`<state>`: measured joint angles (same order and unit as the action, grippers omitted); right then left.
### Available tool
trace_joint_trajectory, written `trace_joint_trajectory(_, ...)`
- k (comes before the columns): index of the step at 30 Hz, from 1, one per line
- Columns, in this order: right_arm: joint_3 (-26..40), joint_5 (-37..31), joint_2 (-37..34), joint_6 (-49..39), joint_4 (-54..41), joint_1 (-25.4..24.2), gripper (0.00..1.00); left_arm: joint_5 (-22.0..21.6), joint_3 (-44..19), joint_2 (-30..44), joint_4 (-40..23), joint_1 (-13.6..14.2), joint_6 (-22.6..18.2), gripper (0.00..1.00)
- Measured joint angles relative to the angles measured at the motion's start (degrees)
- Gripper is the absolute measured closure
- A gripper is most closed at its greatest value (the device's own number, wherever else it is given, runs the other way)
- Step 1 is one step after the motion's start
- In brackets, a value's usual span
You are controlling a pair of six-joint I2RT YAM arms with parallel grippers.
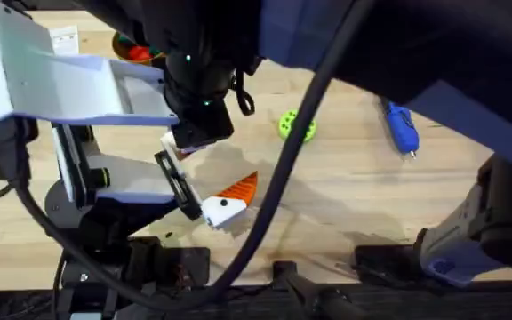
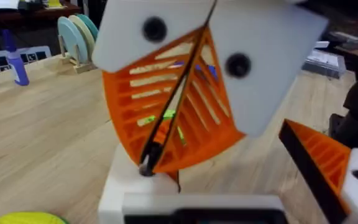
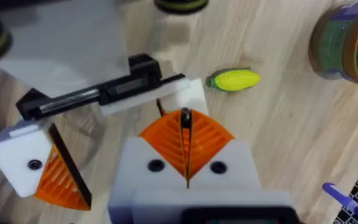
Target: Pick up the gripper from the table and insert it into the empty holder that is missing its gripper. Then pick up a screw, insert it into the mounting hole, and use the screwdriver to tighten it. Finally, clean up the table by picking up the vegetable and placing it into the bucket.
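Seating the screw (image 2: 146, 167) is, by my judgement, the step in hand. The white holder (image 3: 182, 93) sits at the end of the black rail (image 3: 79, 99), right under the right pincer (image 3: 185, 121), which is pinched shut on what looks like a small dark screw touching the holder's top. Whether the orange gripper is already seated there I cannot tell. Keep the screw upright over the mounting hole, press lightly, and let go only once it stands alone — a tilted start would cross-thread. The neighbouring mount (image 3: 23, 155) with its orange wedge (image 3: 61, 180) lies further along the rail, so stay clear of it. The blue screwdriver (image 1: 401, 127) waits well apart on the surface (image 3: 278, 137). The left pincer's state I cannot tell.
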<state>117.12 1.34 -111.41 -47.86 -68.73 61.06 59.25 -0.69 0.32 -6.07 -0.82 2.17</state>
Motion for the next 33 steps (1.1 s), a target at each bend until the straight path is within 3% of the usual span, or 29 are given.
trace_joint_trajectory(25, 0.26, 0.02, -1.10, 0.09, 0.02, 0.07, 0.976, 0.12, 0.00, 0.11, -0.09, -0.02, 0.50, 0.013)
trace_joint_trajectory(31, 0.79, -0.38, -1.12, 0.54, 0.08, 0.00, 0.127, 0.71, 0.00, 0.04, -0.11, 0.15, 0.38, 0.014)
trace_joint_trajectory(32, 0.79, -0.39, -1.30, 0.60, -0.22, 0.00, 0.041, 0.74, 0.00, 0.02, -0.11, 0.15, 0.22, 0.014)
trace_joint_trajectory(33, 0.79, -0.39, -1.45, 0.74, -0.31, 0.00, 0.021, 0.74, 0.00, 0.02, -0.11, 0.15, 0.19, 0.014)
